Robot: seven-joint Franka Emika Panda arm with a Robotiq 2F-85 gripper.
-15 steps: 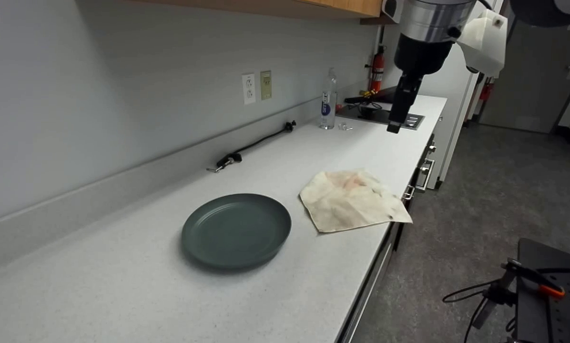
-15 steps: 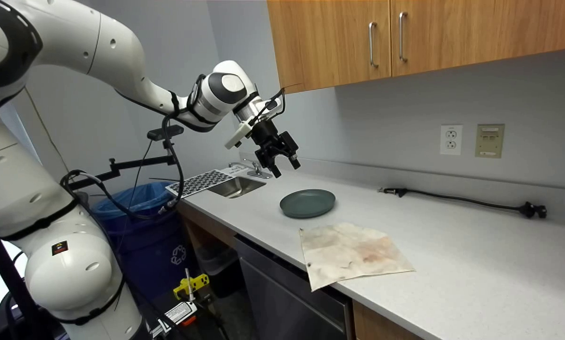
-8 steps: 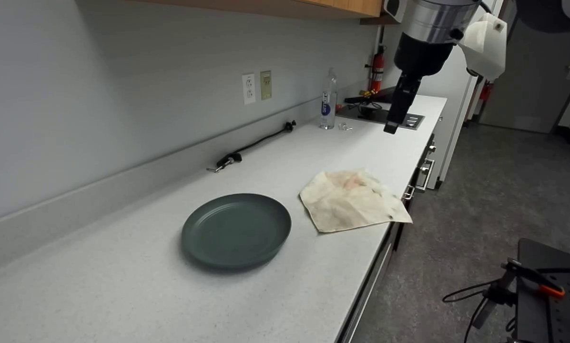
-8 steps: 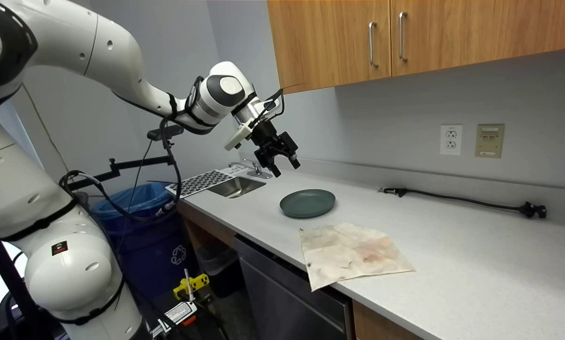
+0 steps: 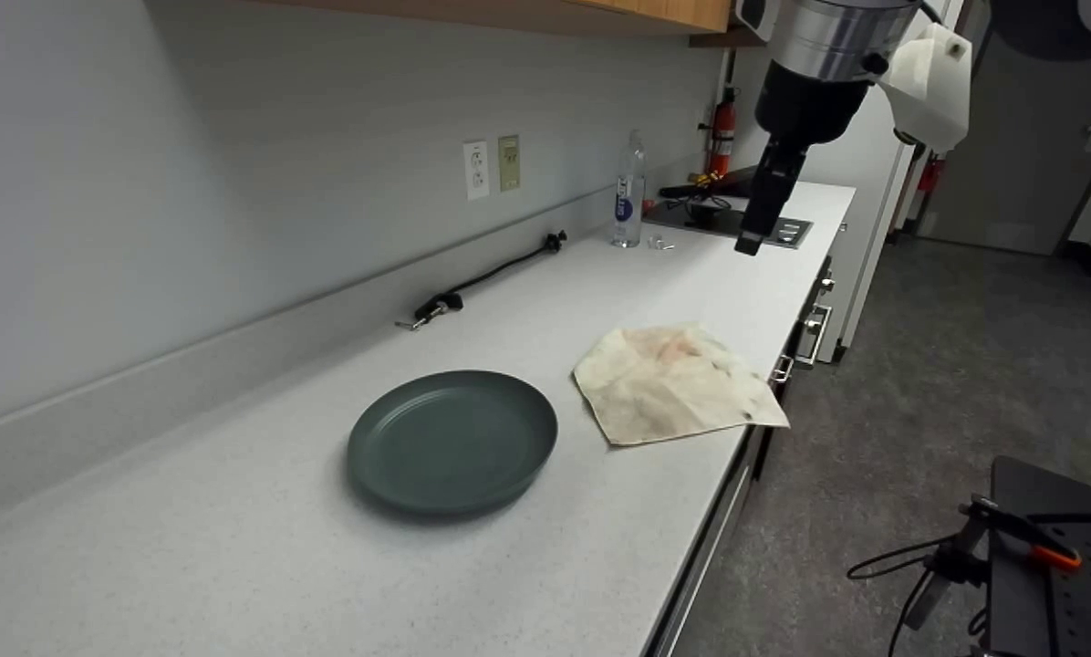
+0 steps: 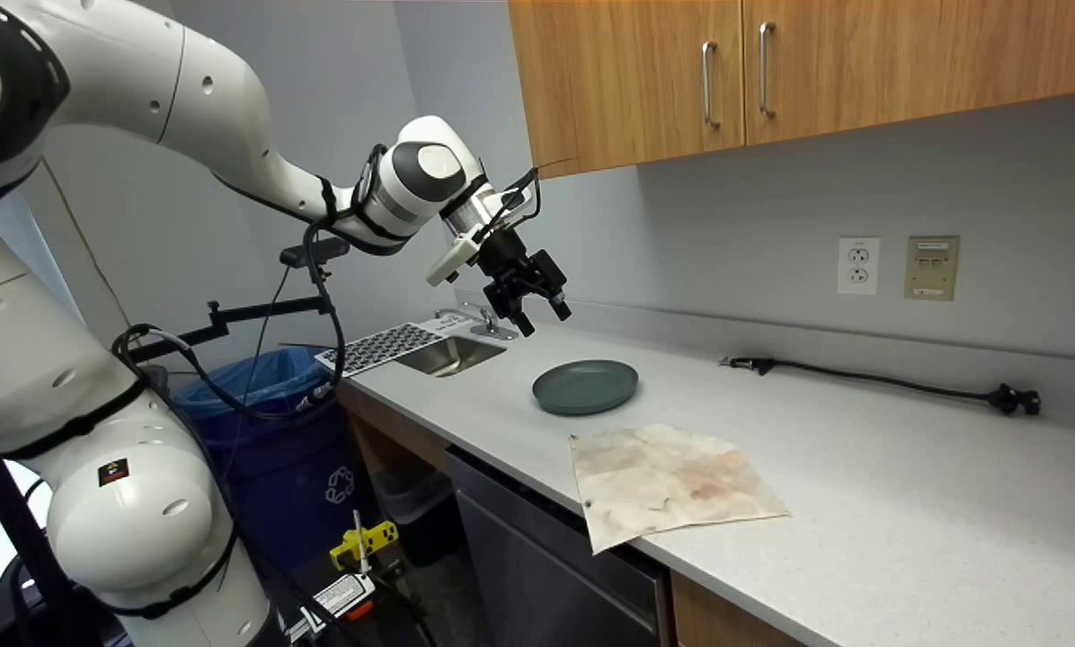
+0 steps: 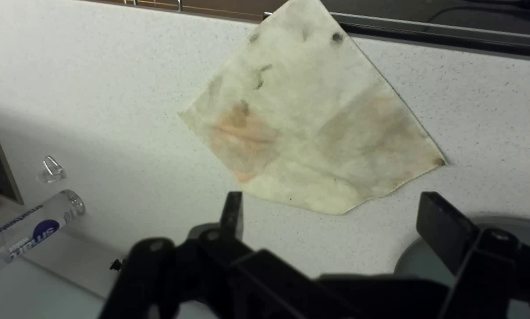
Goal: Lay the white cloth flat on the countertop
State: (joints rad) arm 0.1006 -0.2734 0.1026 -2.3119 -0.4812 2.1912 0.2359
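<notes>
Wrist view: the gripper (image 7: 331,204) has its jaws spread wide apart, bare countertop (image 7: 114,97) and the near edge of the white cloth (image 7: 309,115) showing beyond the gap between them. The cloth lies ahead of the jaw tips and lower, well apart from the gripper, spread out on the countertop with shallow creases, a peach-coloured stain and a few dark marks. Its edge nearest the jaws runs unevenly; the corner farthest from them reaches past the countertop's front edge, as both exterior views also show. Partly hidden behind one jaw is the dark green plate (image 7: 418,261), below the gripper, near the cloth but apart from it. Out past the opposite jaw, on the side away from the plate, are a clear bottle (image 7: 32,231) and, just beside it, a small clear piece (image 7: 52,170). In an exterior view the gripper hangs from the end of the white arm (image 6: 223,117), below the level of the wooden cabinets (image 6: 825,72) and higher than the sink (image 6: 452,355) and the black cord (image 6: 875,376) on the countertop.
</notes>
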